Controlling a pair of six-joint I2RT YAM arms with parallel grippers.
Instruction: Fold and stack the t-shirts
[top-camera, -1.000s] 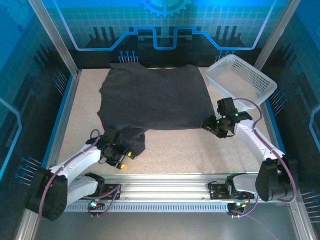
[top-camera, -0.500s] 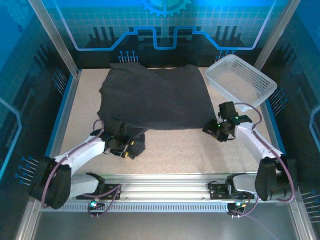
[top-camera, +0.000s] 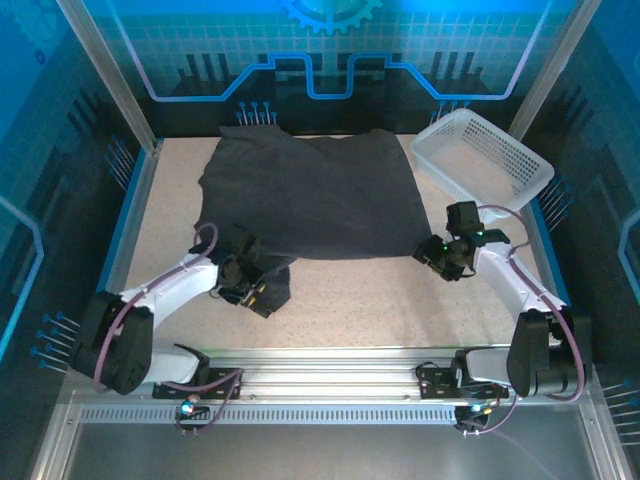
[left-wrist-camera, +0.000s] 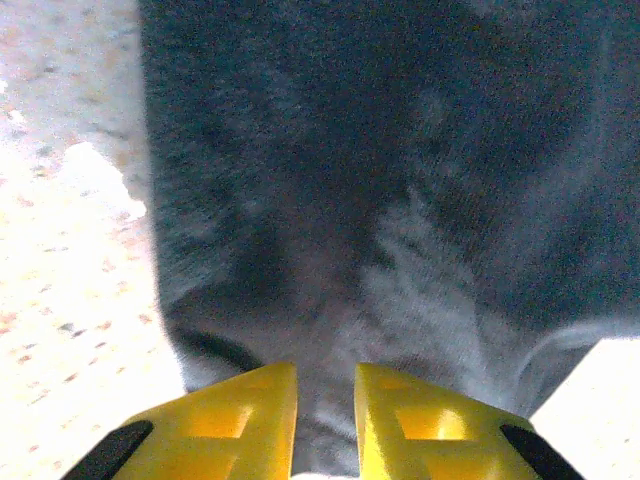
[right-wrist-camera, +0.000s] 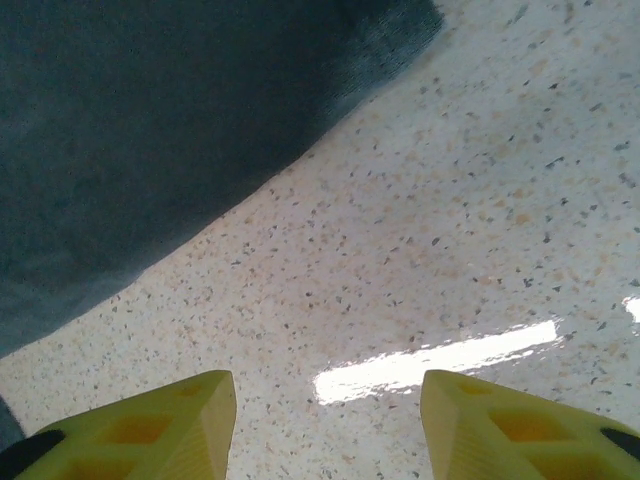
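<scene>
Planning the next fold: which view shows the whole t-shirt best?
Top external: the t-shirt lies spread out, its whole outline visible except where the left hand covers a near corner. Left wrist gives blurred close-up fabric; right wrist catches one edge.

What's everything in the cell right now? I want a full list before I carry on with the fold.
t-shirt: one, dark charcoal-grey, spread over the table's middle and far side, near-left corner bunched.
basket: one, white lattice, far right corner, looks empty.
table: one, speckled beige, under everything.
left tool: one, yellow-tipped, at the t-shirt's near-left corner, jaws narrow with cloth at them; grip unclear.
right tool: one, yellow-tipped, jaws open above bare table just off the t-shirt's near-right edge.
</scene>
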